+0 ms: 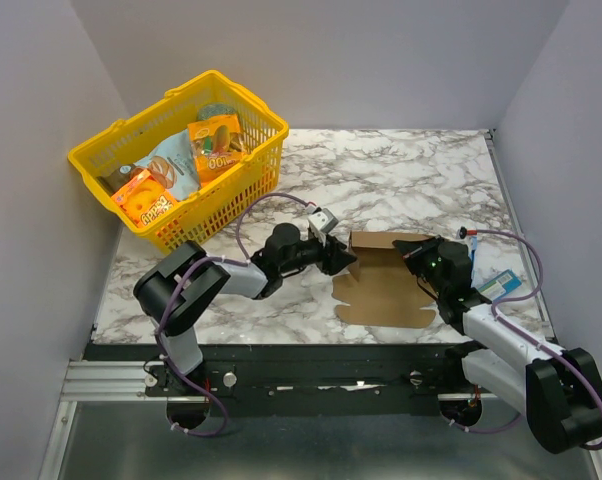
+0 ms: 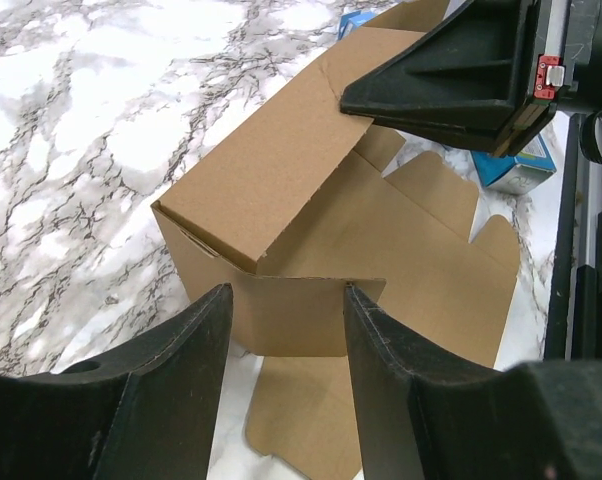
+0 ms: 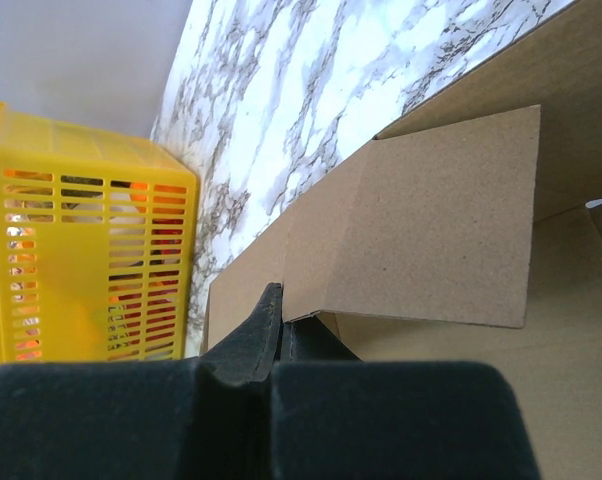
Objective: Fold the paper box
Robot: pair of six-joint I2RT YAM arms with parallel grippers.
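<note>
Count: 1 paper box (image 1: 386, 285), 1 yellow basket (image 1: 176, 150) w/ snack packs (image 1: 216, 135), 2 blue packets (image 1: 503, 285). Box sits mid-right on marble table (image 1: 401, 170), part folded: far wall and short left end flap up, rest flat. Your left gripper (image 2: 286, 295): fingers apart, straddling a short end flap. Right gripper (image 3: 273, 305): fingers together, tips at raised wall; pinching or not, can't tell. Packets lie right of box, apart.
</note>
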